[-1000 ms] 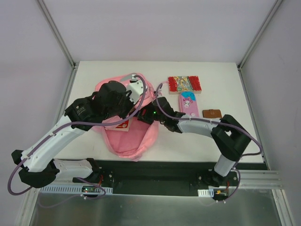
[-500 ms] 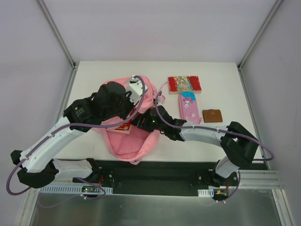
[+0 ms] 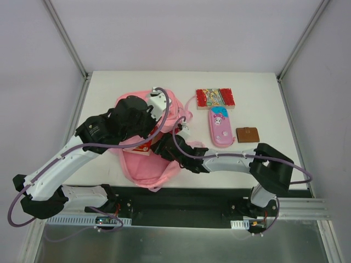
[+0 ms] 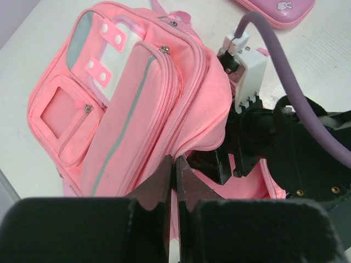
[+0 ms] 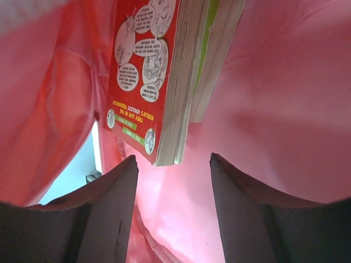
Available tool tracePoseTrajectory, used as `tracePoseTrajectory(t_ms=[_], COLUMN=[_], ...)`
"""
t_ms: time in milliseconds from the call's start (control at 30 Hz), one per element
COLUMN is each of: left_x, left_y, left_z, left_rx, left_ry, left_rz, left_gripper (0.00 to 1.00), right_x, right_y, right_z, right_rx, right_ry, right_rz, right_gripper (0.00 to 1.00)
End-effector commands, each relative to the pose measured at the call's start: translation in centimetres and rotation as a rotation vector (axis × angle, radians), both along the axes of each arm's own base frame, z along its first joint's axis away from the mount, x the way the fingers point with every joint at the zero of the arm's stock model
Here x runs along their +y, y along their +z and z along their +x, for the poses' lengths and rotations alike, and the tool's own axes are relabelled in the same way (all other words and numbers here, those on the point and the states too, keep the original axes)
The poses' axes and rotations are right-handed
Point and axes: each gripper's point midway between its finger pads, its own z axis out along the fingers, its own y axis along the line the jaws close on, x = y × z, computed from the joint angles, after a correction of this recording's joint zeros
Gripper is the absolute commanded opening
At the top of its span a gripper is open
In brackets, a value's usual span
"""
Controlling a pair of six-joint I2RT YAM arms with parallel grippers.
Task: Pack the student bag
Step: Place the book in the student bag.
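Note:
The student bag (image 3: 147, 167) is a big pink backpack lying left of centre; its front pockets and grey zip strip (image 4: 123, 129) face up in the left wrist view. My left gripper (image 4: 174, 161) is shut on the rim of the bag's main opening and holds it up. My right gripper (image 5: 173, 159) is deep inside the bag, open, with only pink lining between its fingers (image 5: 109, 203). Just beyond its tips stand a red-covered book (image 5: 143, 76) and a second book with a green edge (image 5: 216, 49). From above, the right gripper's tips are hidden in the bag.
On the white table right of the bag lie a red patterned book (image 3: 215, 97), a small pink cartoon pencil case (image 3: 221, 126) and a brown wallet (image 3: 247, 133). White walls enclose the table on three sides.
My right arm has moved toward the front edge of the table, its gripper still in the bag's opening, and its jaws have narrowed a little. The left gripper has kept its hold on the rim.

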Motion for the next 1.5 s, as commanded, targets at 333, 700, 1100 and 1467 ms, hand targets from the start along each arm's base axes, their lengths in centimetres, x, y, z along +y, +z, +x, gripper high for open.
tracePoseTrajectory(t_ms=[333,700,1100,1467], left_x=[-0.6,-0.7,-0.9,-0.6], left_y=[3.2,4.5,4.6,3.8], left_z=[2.7,2.0,1.9,1.7], left_rx=[-0.113,-0.118,-0.119,-0.111], left_ry=[0.126,0.097,0.089,0.089], left_rz=[-0.096,-0.155,-0.163,-0.151], left_gripper=[0.00,0.00,0.00,0.00], right_x=[0.2,3.9,4.7,3.0], right_y=[3.4,1.2,-1.3,0.3], right_z=[-0.4,2.2,3.1,3.6], right_rx=[-0.174,-0.110,-0.024,-0.084], right_ry=[-0.091,-0.154,-0.172,-0.149], right_rz=[0.030,0.093,0.120,0.121], right_gripper=[0.57,0.59,0.56,0.13])
